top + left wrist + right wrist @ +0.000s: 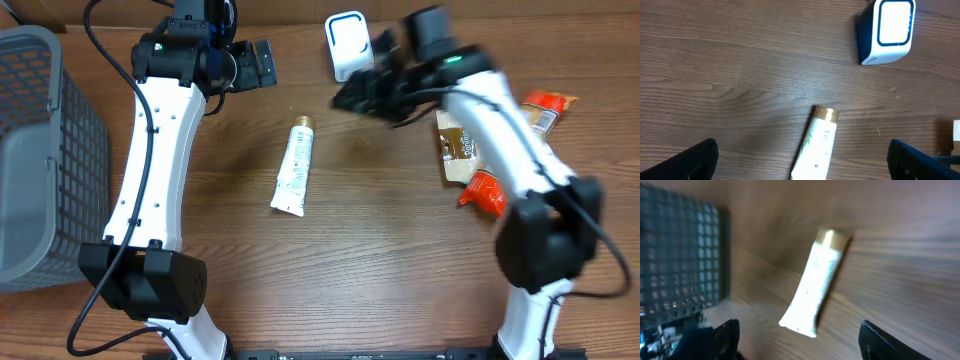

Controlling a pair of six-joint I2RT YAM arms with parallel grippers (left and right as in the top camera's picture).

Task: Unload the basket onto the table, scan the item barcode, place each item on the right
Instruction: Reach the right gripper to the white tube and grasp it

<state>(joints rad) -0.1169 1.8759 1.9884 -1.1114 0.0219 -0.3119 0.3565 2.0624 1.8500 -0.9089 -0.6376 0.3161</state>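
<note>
Brown wooden tabletop, white gold-capped tube lying flat. Spread wide and empty: left gripper, right gripper. Risks shoving white gold-capped tube aside on off-centre descent.

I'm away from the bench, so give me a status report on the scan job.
Left gripper open, empty. Right gripper open, empty. Tube flat mid-table, ungripped. Nothing lying between it and scanner.

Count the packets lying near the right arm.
3: brown packet beside the right arm, red packet next to it, nearer the base, orange packet on the arm's other side. The arm may hide others.
</note>
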